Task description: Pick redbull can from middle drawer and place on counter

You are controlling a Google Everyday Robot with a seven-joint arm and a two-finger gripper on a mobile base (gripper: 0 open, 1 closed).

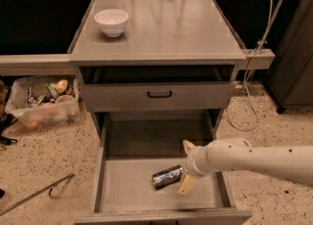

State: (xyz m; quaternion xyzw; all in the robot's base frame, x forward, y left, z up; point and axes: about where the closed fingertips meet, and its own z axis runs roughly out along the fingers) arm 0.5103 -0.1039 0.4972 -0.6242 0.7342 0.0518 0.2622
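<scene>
The redbull can [167,176] lies on its side on the grey floor of the open middle drawer [132,190], near the middle. My gripper [186,167] comes in from the right on a white arm, just right of the can's end. Its two cream fingers [187,184] stand apart, one above and one below the can's right end, and the gripper is open. The counter [171,28] is the grey cabinet top above, with a white bowl [112,21] at its back left.
A shut drawer with a black handle [159,94] sits above the open one. A clear bin of clutter [41,102] stands on the speckled floor at the left. A white cable [252,72] hangs at the right. A thin rod [36,193] lies on the floor at lower left.
</scene>
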